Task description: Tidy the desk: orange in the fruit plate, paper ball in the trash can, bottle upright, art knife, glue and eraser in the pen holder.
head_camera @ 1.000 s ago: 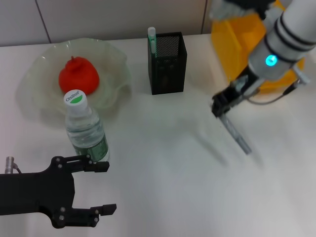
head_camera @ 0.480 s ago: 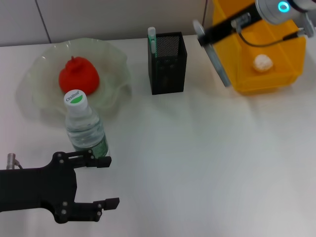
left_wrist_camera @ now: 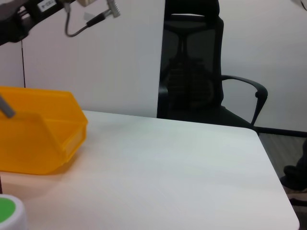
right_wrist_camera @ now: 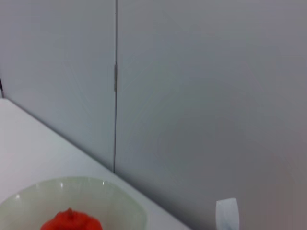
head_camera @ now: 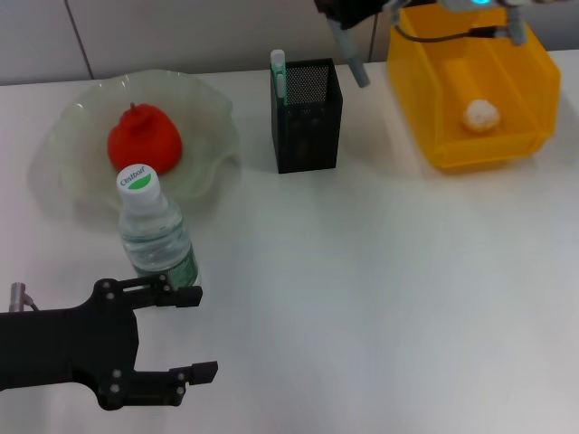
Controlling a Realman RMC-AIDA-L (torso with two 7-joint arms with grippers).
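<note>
The right gripper [head_camera: 348, 11] is high up at the far edge of the worktop [head_camera: 362, 298], just behind the pen holder [head_camera: 307, 115]. Its jaws are closed on a thin grey stick, which looks like the art knife [head_camera: 349, 56]. The knife hangs down at a slant, and its low end is just beside the far right corner of the pen holder, not inside it yet.

I think the step now is to drop the knife into the pen holder. To do it well, the arm should bring the low tip over the open top of the cup first. The knife should stand straighter, so the tip does not catch on the mesh rim. Then it should go down slowly, and the jaws should let go only when the tip is well inside. A white and green stick [head_camera: 278, 74] already stands in the near left corner of the cup, so the knife should go in the free side.

The pen holder is a square black mesh cup, standing upright in the middle at the back. The art knife is long, thin and grey.

The orange [head_camera: 144, 137] sits in the fruit plate [head_camera: 72, 172]. The paper ball [head_camera: 481, 114] lies in the trash can [head_camera: 434, 136]. The bottle [head_camera: 156, 238] stands upright just in front of the plate.

The left gripper [head_camera: 190, 334] rests low near the bottle, with its jaws open and holding nothing.
</note>
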